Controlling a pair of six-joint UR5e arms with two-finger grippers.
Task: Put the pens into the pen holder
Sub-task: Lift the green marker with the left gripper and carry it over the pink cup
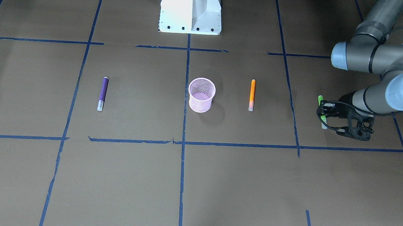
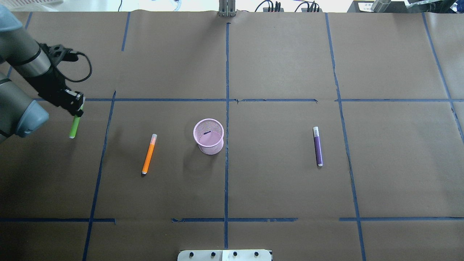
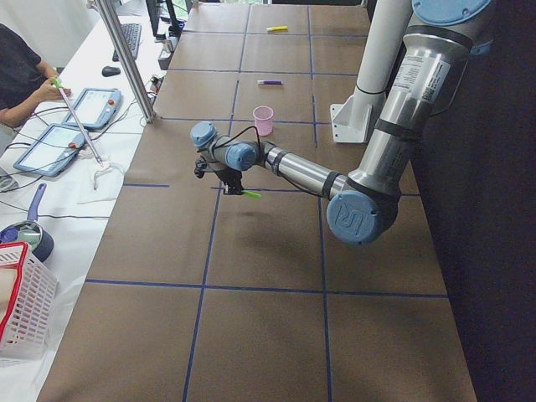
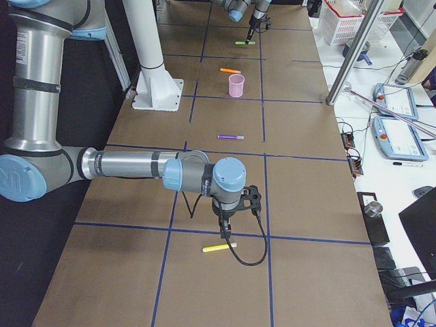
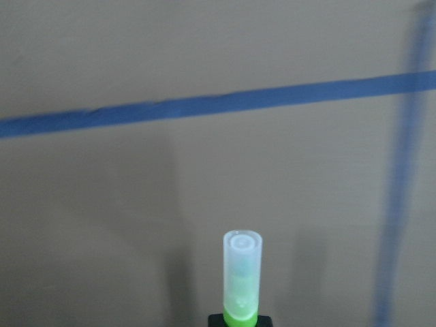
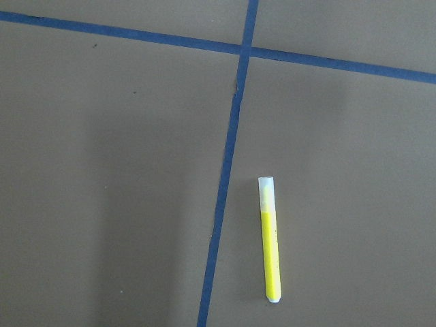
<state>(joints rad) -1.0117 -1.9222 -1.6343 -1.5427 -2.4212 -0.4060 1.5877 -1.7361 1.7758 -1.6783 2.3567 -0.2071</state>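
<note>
My left gripper (image 2: 76, 107) is shut on the bright green pen (image 2: 74, 127), close to the table at my far left. The left wrist view shows the pen's pale cap (image 5: 242, 262) sticking out ahead. The pink mesh pen holder (image 2: 208, 139) stands upright at mid-table. The orange pen (image 2: 149, 154) lies to its left and the purple pen (image 2: 318, 146) to its right. My right gripper (image 4: 223, 235) shows only in the exterior right view, so I cannot tell if it is open or shut. It hovers over a yellow pen (image 6: 269, 238).
Blue tape lines (image 2: 227, 108) cross the brown table in a grid. The white robot base (image 1: 191, 9) stands at the robot's edge. An operator and tablets (image 3: 88, 105) are beyond the far edge, and a white basket (image 3: 21, 310) stands near my left end.
</note>
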